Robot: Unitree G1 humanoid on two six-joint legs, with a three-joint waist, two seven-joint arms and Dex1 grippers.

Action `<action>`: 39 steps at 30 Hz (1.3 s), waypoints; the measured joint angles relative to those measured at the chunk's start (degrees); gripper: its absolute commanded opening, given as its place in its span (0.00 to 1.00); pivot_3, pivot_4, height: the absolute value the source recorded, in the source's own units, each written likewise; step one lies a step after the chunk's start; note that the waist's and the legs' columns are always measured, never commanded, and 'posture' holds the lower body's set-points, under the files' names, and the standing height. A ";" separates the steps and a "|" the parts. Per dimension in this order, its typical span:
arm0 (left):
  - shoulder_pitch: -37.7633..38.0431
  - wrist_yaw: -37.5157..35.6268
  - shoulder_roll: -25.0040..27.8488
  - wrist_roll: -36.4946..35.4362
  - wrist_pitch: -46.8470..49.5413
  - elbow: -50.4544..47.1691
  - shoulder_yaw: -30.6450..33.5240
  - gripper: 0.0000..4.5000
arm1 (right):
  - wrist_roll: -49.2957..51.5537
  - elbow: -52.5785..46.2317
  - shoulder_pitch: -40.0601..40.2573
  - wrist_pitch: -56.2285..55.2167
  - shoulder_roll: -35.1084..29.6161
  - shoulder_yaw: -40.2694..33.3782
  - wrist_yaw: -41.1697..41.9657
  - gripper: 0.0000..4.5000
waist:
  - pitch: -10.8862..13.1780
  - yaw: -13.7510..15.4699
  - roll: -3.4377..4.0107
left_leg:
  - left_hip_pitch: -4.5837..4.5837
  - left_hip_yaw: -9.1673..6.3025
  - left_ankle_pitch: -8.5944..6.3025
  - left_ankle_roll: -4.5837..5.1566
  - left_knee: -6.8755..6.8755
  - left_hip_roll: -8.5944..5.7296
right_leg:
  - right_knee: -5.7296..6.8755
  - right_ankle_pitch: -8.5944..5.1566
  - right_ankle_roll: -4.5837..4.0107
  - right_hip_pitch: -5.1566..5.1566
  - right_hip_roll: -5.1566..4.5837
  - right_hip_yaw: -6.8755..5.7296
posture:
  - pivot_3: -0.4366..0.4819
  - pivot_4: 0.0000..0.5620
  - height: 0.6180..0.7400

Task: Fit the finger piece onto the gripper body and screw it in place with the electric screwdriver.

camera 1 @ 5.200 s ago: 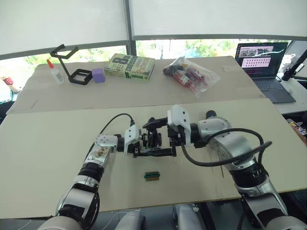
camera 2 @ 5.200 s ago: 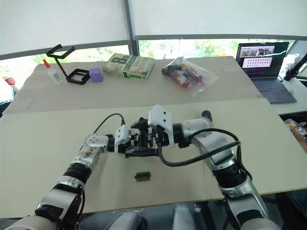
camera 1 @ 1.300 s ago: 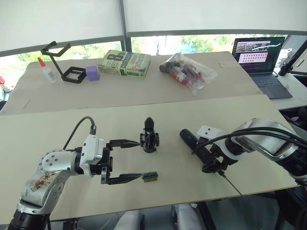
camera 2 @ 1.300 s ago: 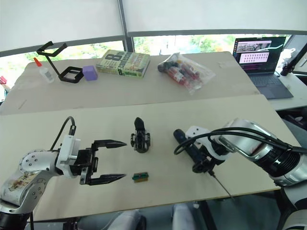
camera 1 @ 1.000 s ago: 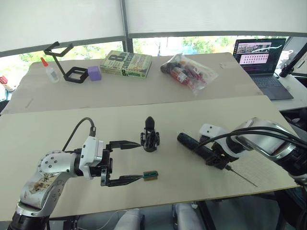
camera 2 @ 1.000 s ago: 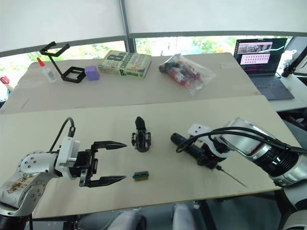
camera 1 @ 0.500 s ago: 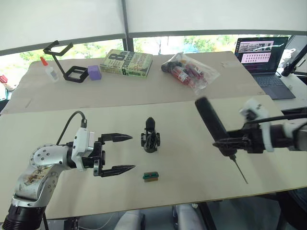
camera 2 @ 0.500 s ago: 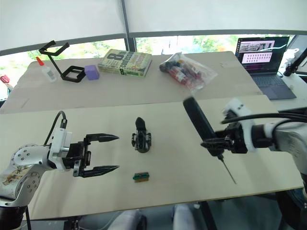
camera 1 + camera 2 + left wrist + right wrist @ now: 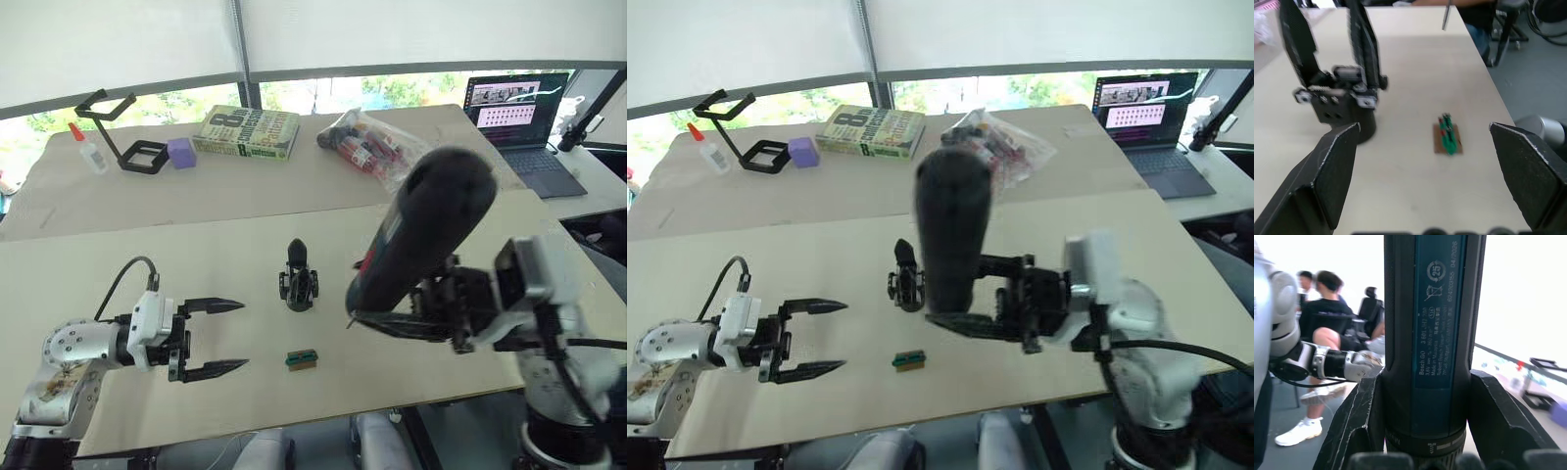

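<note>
While right tool [image 9: 392,318] clamps electric screwdriver [image 9: 421,235] | left tool [image 9: 227,336] agape, beside gripper body [image 9: 298,279]

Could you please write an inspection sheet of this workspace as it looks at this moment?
Surface: beige table, second table behind it.
Job's things: gripper body stands upright mid-table; screwdriver lifted off the table; finger piece: cannot tell.
Clutter: small green-and-red block in front of the gripper body; on the back table a book, plastic bag, purple block, black wire stand, glue bottle.
Grippers: left gripper jaws open, empty, near the table; right gripper clamped around the screwdriver.
Cables: black cable on the left arm.
Surroundings: laptop, windows, seated people in right wrist view.
</note>
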 measured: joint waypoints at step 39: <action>-2.94 17.46 -11.33 16.29 -2.29 3.61 -20.82 1.00 | -7.90 15.28 -1.95 -11.42 0.31 17.27 5.27 0.43 | -0.11 0.48 0.17 | 0.15 0.00 -0.01 -0.02 -0.01 0.03 | 0.04 0.02 -0.03 0.10 0.00 -0.04 | 0.48 0.27 1.00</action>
